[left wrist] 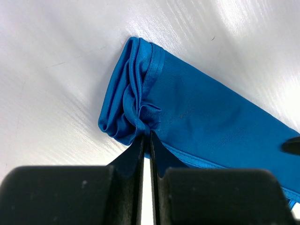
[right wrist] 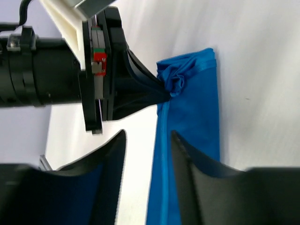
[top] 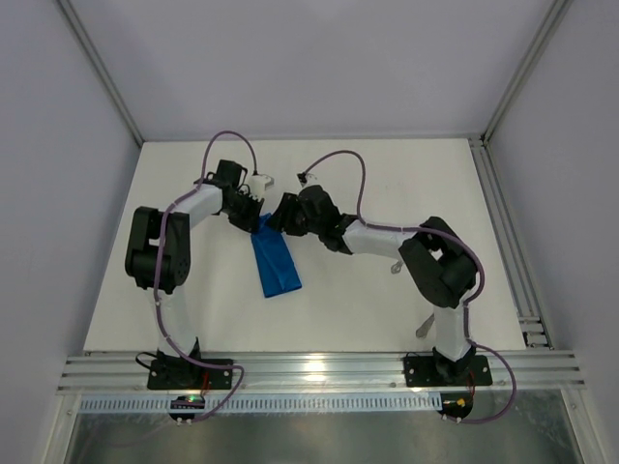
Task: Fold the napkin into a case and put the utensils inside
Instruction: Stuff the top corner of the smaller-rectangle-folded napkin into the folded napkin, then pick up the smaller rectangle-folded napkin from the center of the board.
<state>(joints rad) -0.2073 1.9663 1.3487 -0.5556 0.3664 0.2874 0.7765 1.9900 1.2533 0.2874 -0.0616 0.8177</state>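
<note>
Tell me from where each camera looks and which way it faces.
Top external: above and behind the arm bases, facing down on the table; both arms show, meeting over the blue napkin.
Left wrist: on the left arm, looking along its shut left pincer, which pinches the napkin's bunched end.
Right wrist: on the right arm, looking past its open right pincer at the napkin's edge.
Shared: both wrist views show the same pinched napkin corner; the right wrist view also shows the left pincer.

On one table: two arms, with left gripper (left wrist: 145, 137) and right gripper (right wrist: 148, 136); one blue napkin (top: 276, 266); two silver utensils (top: 397, 268), at four o'clock from the cloth.
</note>
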